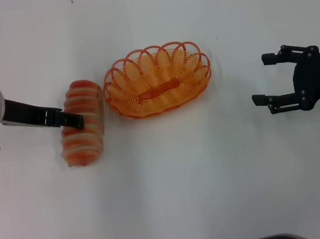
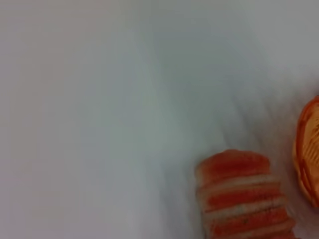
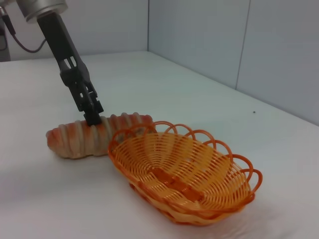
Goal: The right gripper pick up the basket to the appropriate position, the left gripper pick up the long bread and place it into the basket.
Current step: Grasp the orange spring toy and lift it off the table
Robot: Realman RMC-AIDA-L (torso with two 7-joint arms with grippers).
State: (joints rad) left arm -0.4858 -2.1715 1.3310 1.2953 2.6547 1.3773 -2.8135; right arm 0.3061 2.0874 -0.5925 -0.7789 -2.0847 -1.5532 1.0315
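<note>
Left gripper (image 1: 77,120) down on the long bread (image 1: 82,122), fingertips at the loaf's top around mid-length; can't tell if my fingers are clamped on it or just touching, one black finger (image 3: 91,112) shows against the crust from the right wrist view. Right gripper (image 1: 262,79) hangs well off to my right, fingers spread wide, nothing between them, apart from everything.

White table (image 1: 192,186) under it all. Basket (image 1: 158,79) sits upright on it between my two arms, slightly nearer the left one, nothing inside. Its left end is just beside the loaf's upper end, maybe touching, can't tell. Loaf lies flat on the table, long axis running roughly toward and away from me. Left wrist view catches only one end of the bread (image 2: 241,196) and a sliver of basket rim (image 2: 309,149).
</note>
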